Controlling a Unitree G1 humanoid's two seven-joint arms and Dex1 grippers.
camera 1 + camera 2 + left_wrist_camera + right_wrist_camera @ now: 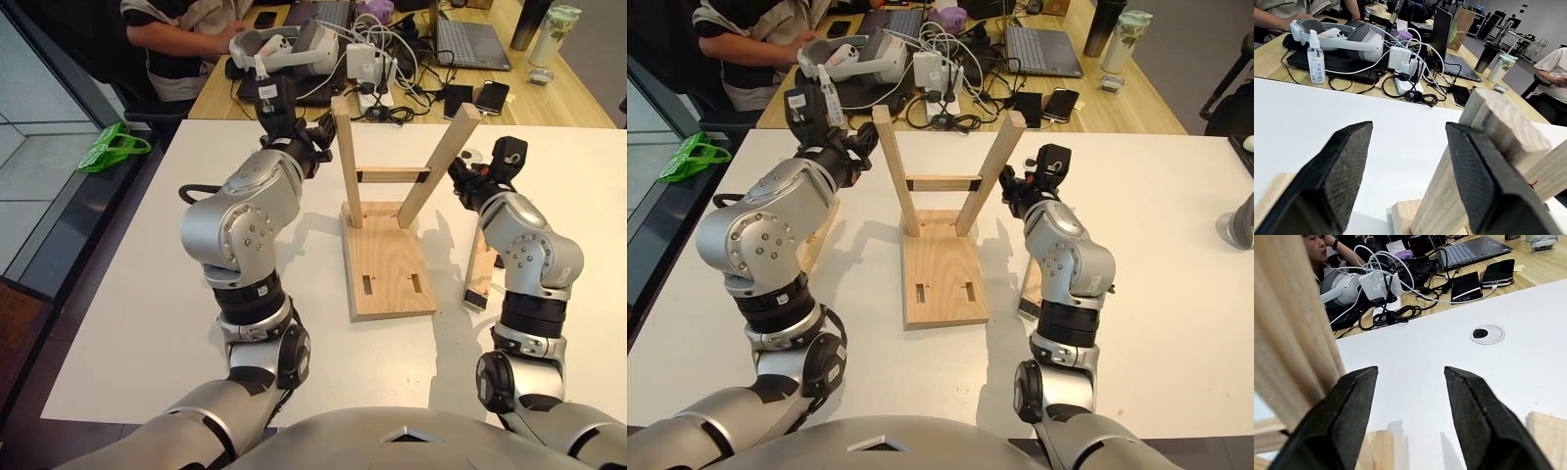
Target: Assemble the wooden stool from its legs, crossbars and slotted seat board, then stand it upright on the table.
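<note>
I see the seat board point(387, 269) flat on the desk point(147, 294). 2 legs point(347, 162) stand splayed at its far end, joined by 1 crossbar point(392, 175). The left pincer point(1408, 132) and right pincer point(1410, 374) are both part open and empty, just beside the leg tops.
</note>
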